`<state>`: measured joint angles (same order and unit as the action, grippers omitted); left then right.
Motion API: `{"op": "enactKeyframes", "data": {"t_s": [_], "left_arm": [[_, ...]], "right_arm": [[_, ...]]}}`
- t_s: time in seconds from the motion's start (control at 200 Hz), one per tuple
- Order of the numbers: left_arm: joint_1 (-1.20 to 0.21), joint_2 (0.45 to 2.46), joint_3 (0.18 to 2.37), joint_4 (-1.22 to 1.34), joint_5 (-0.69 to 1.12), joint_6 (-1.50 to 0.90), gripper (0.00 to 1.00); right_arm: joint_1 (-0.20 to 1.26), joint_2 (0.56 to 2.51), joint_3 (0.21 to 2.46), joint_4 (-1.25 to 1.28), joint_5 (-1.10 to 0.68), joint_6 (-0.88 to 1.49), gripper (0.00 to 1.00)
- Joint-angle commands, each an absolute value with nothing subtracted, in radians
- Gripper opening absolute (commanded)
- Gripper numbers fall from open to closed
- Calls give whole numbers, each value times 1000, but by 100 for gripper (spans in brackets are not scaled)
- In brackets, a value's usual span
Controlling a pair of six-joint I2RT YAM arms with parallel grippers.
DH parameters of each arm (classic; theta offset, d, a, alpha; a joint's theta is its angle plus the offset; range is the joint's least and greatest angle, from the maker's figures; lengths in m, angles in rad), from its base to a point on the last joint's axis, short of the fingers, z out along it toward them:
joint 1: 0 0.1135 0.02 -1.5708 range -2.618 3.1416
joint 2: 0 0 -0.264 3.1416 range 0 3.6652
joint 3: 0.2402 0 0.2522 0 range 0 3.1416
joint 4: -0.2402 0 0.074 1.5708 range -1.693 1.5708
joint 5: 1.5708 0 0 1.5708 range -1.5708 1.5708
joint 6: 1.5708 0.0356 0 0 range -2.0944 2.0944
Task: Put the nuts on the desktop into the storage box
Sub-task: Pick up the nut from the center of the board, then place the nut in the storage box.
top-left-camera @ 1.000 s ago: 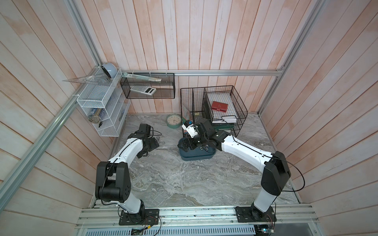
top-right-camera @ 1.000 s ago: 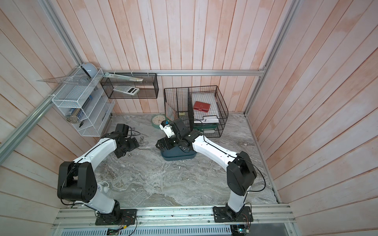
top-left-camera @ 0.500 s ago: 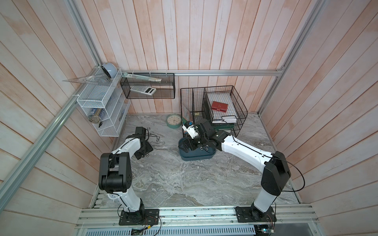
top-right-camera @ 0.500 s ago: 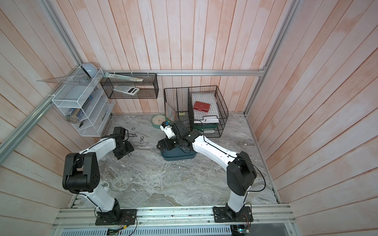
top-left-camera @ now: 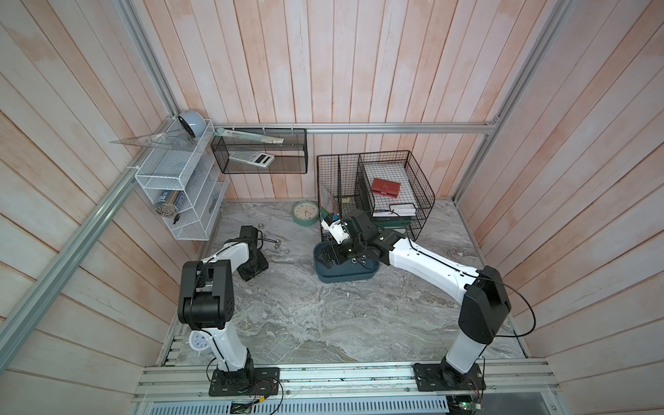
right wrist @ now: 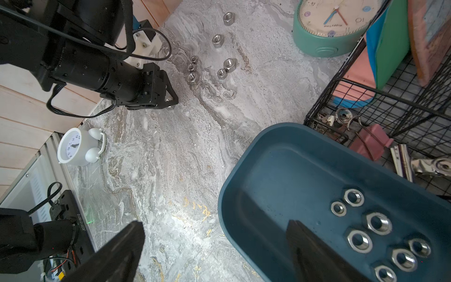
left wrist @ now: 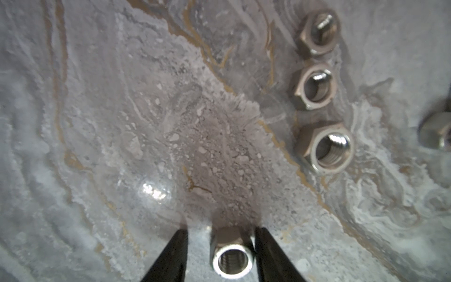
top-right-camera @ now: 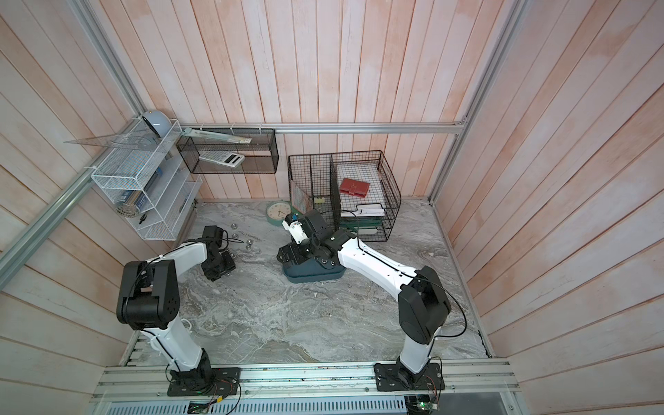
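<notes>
Pick-up step: my left hand (left wrist: pixel 220 232) stands narrow around one nut (left wrist: pixel 231 259) on the desk (left wrist: pixel 109 122), with a gap on one side. My right hand (right wrist: pixel 214 223) hangs wide and empty over the storage box (right wrist: pixel 280 171) edge. Next I'd clamp firmly, lift and carry it there; other nuts (left wrist: pixel 324 151) wait ahead.

The white and black left arm (top-left-camera: pixel 230 251) is folded at its elbow and reaches low, out in front on its own side. The black left gripper (left wrist: pixel 221 233) at its end points down. Its two thin black fingers (left wrist: pixel 170 258) are close but not shut, with a gap between them. The white and black right arm (top-left-camera: pixel 427 262) stretches out long toward the middle. Its black right gripper (right wrist: pixel 214 222) tips down, with both jaws spread wide apart.
</notes>
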<state>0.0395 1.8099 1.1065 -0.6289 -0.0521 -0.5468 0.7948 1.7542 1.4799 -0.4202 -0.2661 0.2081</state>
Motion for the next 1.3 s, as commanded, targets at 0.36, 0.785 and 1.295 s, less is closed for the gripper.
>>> {"op": "enactKeyframes", "data": {"t_s": [0.36, 0.785, 1.295], "left_arm": [[41, 1807, 1115, -625, -16, -543, 23], [-74, 1715, 1212, -703, -44, -563, 27], [-364, 1832, 1535, -767, -5, -605, 28]], "right_arm": [[801, 1734, 1485, -435, -250, 206, 98], [799, 1670, 1407, -408, -197, 232, 98], [772, 1473, 1188, -387, -67, 300, 98]]}}
